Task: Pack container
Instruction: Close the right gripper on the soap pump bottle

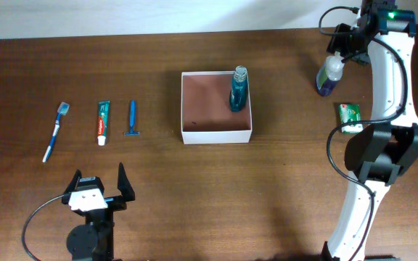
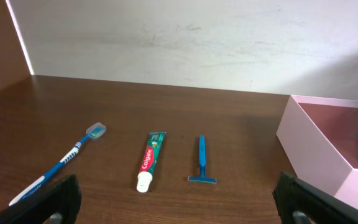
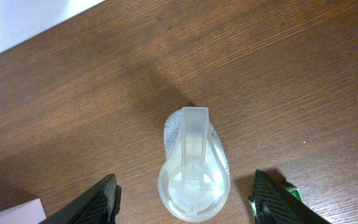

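The container (image 1: 216,109) sits mid-table with a blue bottle (image 1: 238,90) upright in its far right corner; the rest of its floor is free. My right gripper (image 3: 185,198) straddles the clear-capped bottle (image 3: 194,177) well off to the right, jaws apart and not touching it. I judge this the grasp step: close, lift clear of the white wall, carry left. A green packet (image 1: 349,116) lies nearby. My left gripper (image 1: 100,190) hangs wide open short of the toothpaste (image 1: 103,122), razor (image 1: 131,118) and toothbrush (image 1: 55,130).

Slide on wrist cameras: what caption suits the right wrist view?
Right gripper, jaws open, flanks an upright bottle on the wooden table, not yet touching it.
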Tool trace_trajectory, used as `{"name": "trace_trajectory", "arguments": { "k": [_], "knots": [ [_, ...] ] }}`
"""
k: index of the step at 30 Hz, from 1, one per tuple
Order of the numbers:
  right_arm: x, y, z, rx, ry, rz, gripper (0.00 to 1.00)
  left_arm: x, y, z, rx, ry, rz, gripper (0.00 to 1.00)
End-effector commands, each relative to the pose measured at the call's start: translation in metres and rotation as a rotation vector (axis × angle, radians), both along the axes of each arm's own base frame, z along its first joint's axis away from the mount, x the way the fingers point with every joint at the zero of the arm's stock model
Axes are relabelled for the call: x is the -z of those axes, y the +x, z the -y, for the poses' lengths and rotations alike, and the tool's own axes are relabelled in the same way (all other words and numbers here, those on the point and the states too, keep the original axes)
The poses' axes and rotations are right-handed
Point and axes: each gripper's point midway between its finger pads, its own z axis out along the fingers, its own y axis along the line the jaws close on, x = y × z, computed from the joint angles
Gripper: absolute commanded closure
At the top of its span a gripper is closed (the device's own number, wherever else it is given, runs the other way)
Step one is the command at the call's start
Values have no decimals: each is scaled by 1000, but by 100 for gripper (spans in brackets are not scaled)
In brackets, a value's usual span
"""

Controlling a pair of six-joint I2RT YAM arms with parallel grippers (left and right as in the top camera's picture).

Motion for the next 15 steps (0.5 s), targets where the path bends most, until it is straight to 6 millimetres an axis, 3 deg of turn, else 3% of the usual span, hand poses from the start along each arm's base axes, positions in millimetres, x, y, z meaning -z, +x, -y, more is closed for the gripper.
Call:
{"name": "trace_trajectory", "arguments": {
  "k": [1, 9, 15],
  "knots": [
    [12, 2, -1, 5, -9, -18, 39, 2, 0, -1, -7, -9, 1, 1],
    [11, 7, -1, -1, -18, -3, 38, 2, 0, -1, -7, -9, 1, 1],
    [21, 9, -2, -3, -16, -17, 38, 2, 0, -1, -7, -9, 1, 1]
  ]
}}
